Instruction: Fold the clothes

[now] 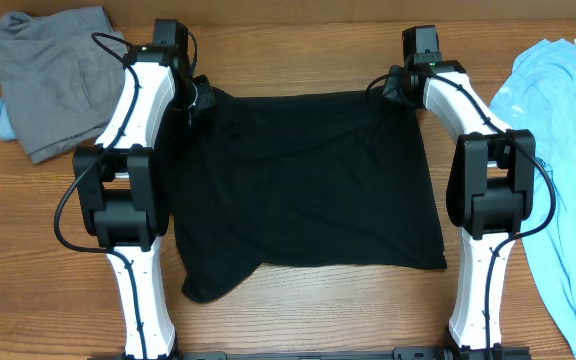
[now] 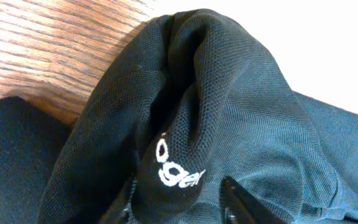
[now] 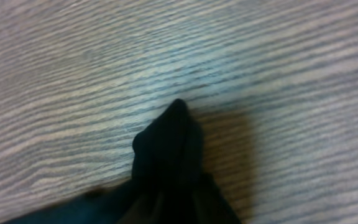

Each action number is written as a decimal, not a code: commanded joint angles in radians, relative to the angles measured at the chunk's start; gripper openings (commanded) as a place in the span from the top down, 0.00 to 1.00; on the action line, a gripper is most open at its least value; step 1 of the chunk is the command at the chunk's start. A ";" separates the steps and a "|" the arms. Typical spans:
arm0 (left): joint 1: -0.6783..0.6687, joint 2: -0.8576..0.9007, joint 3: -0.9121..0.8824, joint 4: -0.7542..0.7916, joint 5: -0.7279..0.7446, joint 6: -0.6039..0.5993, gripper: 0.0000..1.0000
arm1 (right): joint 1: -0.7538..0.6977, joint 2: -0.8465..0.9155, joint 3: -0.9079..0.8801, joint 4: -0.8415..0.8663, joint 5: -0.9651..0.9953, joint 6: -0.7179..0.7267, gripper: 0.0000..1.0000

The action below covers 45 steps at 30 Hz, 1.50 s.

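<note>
The left gripper is still closing on one upper corner and the right gripper is pinching the other upper corner of the black shirt, its body lying spread toward the frame's bottom.

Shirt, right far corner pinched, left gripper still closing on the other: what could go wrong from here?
1. Only a small tip of the shirt shows past the right tool. A hold that thin might slip when pulled.
2. The left tool is closing on a thick bunch, so the fold may come out uneven.
3. The flap at the near left lies beside the left arm and could drag or snag.
</note>
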 commanded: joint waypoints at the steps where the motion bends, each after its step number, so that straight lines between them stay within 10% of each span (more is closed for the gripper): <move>1: -0.006 0.004 0.025 0.002 0.019 0.026 0.69 | 0.001 0.025 0.053 -0.032 -0.003 0.007 0.94; 17: 0.006 0.004 0.053 0.014 0.026 0.070 0.71 | -0.003 0.025 0.102 -0.088 -0.004 0.018 0.96; 20: 0.019 0.004 0.053 0.008 0.026 0.070 0.96 | -0.003 0.025 0.102 -0.088 -0.004 0.022 0.96; 45: 0.021 -0.185 0.104 -0.390 -0.096 0.107 0.96 | -0.027 -0.269 0.104 -0.319 0.163 0.148 0.96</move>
